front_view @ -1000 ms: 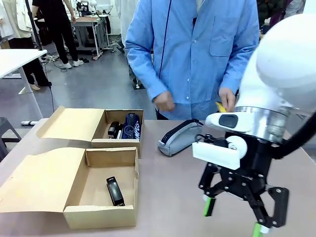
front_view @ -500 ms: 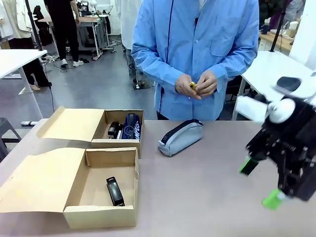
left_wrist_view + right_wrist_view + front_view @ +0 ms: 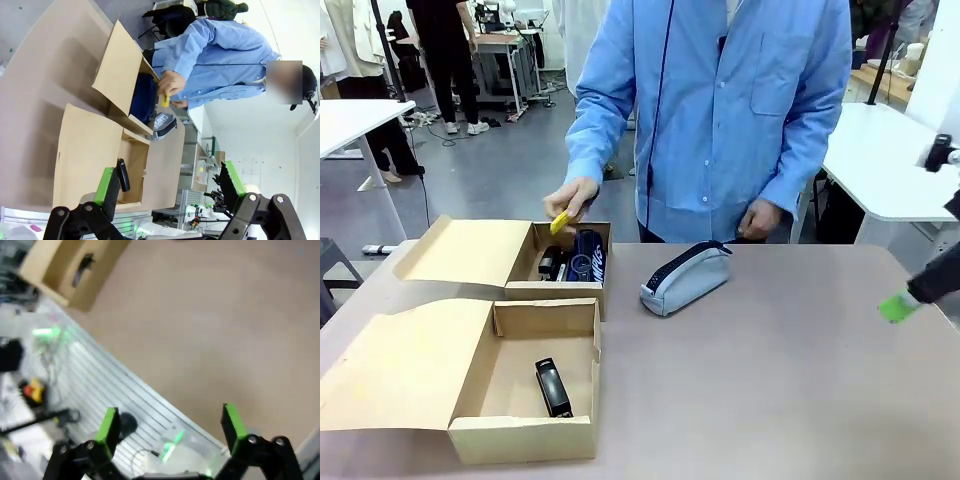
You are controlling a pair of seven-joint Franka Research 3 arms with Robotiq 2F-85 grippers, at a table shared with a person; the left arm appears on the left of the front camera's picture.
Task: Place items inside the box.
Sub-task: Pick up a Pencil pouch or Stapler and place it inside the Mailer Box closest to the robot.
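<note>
Two open cardboard boxes stand at the table's left. The near box (image 3: 525, 438) holds a black stapler (image 3: 552, 388). The far box (image 3: 555, 291) holds a stapler and a navy pouch (image 3: 588, 256). Over it a person's hand (image 3: 570, 200) holds a small yellow item (image 3: 559, 222). A grey pencil pouch (image 3: 685, 277) lies mid-table. At the right edge, one green pad (image 3: 898, 306) of my right gripper shows above the table. The right gripper (image 3: 170, 424) is open over bare table. High beside the boxes, my left gripper (image 3: 167, 182) is open, with nothing between its fingers.
The person in a blue shirt (image 3: 720, 110) stands at the far side, the other hand (image 3: 758, 217) hanging by the table edge. White tables (image 3: 880, 160) stand behind at right and left. Box flaps (image 3: 400, 365) spread out leftward. Bare tabletop (image 3: 770, 400) lies at front right.
My right arm has swung from the front right out to the right edge. The person's hand carried the yellow item from waist height to above the far box.
</note>
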